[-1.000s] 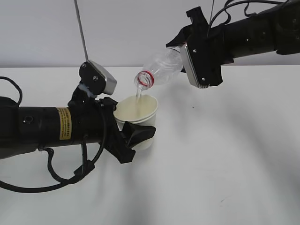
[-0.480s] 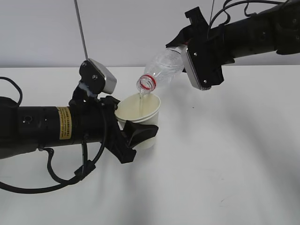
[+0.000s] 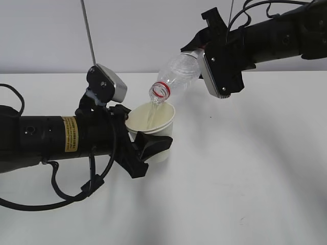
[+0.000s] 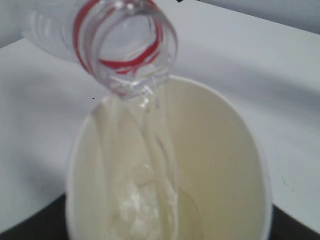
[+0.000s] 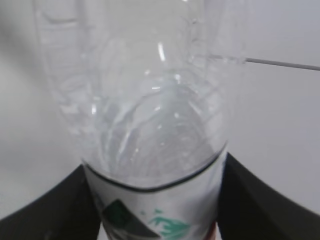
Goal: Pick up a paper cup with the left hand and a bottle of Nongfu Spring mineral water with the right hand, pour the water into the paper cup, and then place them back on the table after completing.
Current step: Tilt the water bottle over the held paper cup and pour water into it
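Nearest to us, our left hand (image 3: 148, 145) is clamped on the lower wall of the paper cup (image 3: 151, 122), its 2 fingers closed round it, and holds the cup upright above the table (image 3: 245, 178). We judge the cup light but soft: thin paper that gives under a hard squeeze, and it grows heavier as it fills. The hold low on the wall looks right to us, since the rim would buckle.

Just above the cup's rim hangs the mouth of the bottle (image 3: 176, 74), with its red ring, tilted down to the left. A thin stream of water (image 4: 150, 165) runs from it down the inner wall and pools at the bottom.

Further back, our right hand (image 3: 204, 53) grips the bottle around its labelled body; the wrist view shows dark fingers (image 5: 47, 210) pressed on either side. We take the bottle for thin, crushable plastic, slippery if wet, and lighter as it empties.
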